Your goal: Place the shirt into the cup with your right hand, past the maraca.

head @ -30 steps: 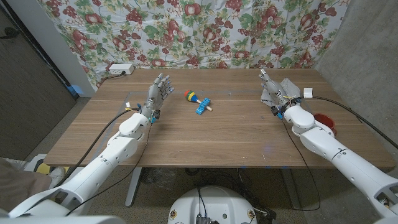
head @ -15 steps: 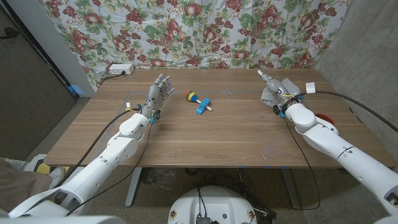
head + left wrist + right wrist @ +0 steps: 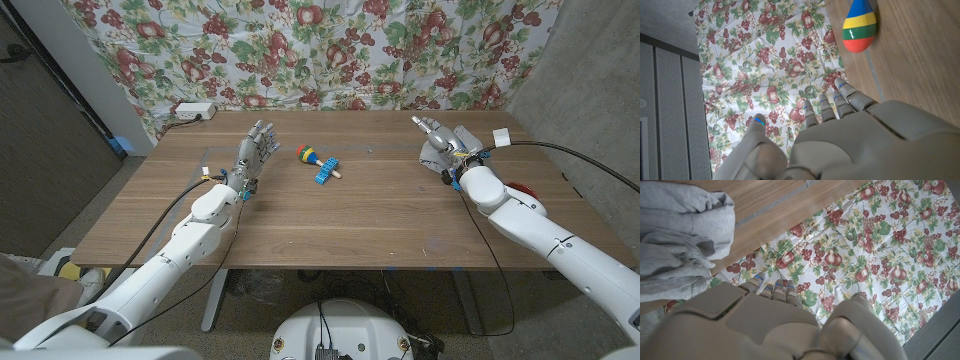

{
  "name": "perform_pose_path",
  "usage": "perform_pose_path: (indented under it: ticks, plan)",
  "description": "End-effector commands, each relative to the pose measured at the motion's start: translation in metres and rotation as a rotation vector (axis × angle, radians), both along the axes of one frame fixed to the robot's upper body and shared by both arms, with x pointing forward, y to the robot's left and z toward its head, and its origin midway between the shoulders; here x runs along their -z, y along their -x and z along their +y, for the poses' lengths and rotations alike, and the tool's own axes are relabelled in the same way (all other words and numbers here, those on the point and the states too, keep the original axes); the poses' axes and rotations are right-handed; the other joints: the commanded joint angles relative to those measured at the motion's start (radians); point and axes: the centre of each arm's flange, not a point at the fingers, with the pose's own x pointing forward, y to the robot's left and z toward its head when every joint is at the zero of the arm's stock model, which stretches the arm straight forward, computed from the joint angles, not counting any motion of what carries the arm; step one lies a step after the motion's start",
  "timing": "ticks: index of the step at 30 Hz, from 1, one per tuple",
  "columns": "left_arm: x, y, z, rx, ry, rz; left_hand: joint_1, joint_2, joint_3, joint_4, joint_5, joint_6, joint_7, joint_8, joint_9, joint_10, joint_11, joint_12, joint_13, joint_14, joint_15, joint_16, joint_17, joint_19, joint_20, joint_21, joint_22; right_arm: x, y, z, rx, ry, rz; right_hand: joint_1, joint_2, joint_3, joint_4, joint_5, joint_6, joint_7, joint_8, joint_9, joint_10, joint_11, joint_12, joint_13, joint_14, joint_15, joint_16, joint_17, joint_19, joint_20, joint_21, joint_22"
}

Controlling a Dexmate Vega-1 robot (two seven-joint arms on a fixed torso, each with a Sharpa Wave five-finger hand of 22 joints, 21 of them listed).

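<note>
A crumpled grey shirt (image 3: 441,157) (image 3: 680,235) lies at the far right of the table. My right hand (image 3: 437,135) (image 3: 755,325) hovers over it with fingers apart and nothing in them. A red cup (image 3: 522,192) stands near the table's right edge, partly hidden behind my right forearm. The maraca (image 3: 308,155) (image 3: 860,27), with a striped coloured head, lies at the far middle of the table. My left hand (image 3: 256,148) (image 3: 850,140) stands left of the maraca, fingers spread upward and holding nothing.
A blue toy block (image 3: 325,172) lies against the maraca's handle. A white power strip (image 3: 192,110) sits at the far left corner. A floral cloth (image 3: 320,50) hangs behind the table, and a grey wall stands to the right.
My right hand has turned in place, over the far part of the shirt. The left hand and the maraca have stayed still.
</note>
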Motion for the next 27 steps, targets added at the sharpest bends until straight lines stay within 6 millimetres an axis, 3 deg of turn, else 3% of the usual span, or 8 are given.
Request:
perform_pose_path:
  ticks: [1,27]
  plan:
    - [0.003,0.003,0.003,0.0,0.002,0.0,0.001,0.002,0.001,-0.003,-0.002,0.006,-0.001,-0.002,0.004,0.001,0.002,0.005,0.002,0.0,-0.042,0.002,0.002,-0.002,0.003,0.006,0.005,-0.002,0.006,0.004,0.106,0.099,-0.006,0.015,-0.003,0.003,-0.01,0.011,-0.003,0.001,0.002,0.003,-0.002,0.005,0.005,0.004,0.002,0.003,0.005,0.003,-0.009,-0.001,0.003,0.003]
    - [-0.001,0.0,0.023,0.01,0.001,-0.005,0.002,0.004,0.001,-0.006,-0.005,0.004,0.0,-0.004,0.004,-0.001,0.003,0.005,0.002,-0.004,-0.044,0.001,0.002,-0.004,-0.004,0.006,0.004,-0.012,0.017,0.016,0.261,0.266,-0.021,0.04,-0.005,0.007,-0.027,0.026,-0.003,-0.003,0.002,0.003,-0.001,0.007,0.007,0.005,0.006,0.01,0.007,0.004,-0.011,0.008,0.005,0.003]
